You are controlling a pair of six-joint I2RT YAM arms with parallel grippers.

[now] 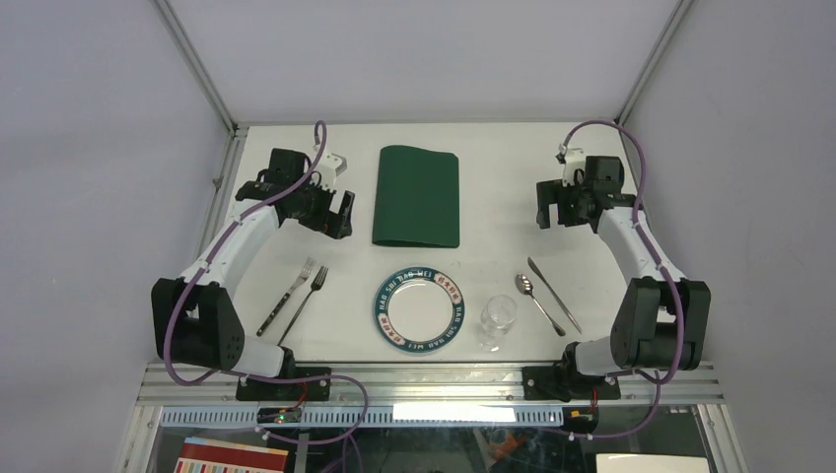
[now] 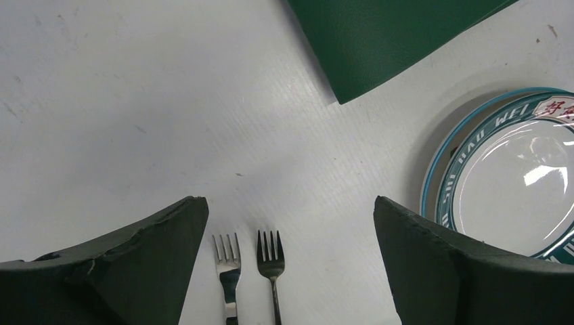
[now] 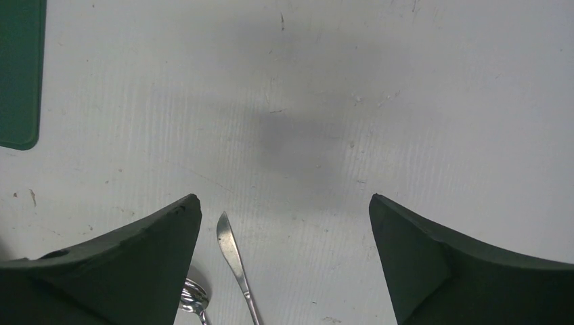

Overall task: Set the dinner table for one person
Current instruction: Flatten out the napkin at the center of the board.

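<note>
Beneath the left gripper (image 2: 291, 203) — jaws spread wide, holding nothing — two thin steel forks (image 2: 271, 257) side by side on the matte white dinner table (image 2: 135, 101), a glossy blue-rimmed plate (image 2: 440, 169) past one finger, a smooth dark green placemat (image 2: 386, 40) ahead. Equally released and empty, the right gripper (image 3: 284, 203), poised over the same table near a slim knife (image 3: 233, 261) and a spoon (image 3: 193, 298). Seemingly mid-layout, the placemat not yet under the plate — next, probably, a low, flat pinch on its thin edge.

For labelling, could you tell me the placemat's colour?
Placemat is dark green, clearest in top external view.
</note>
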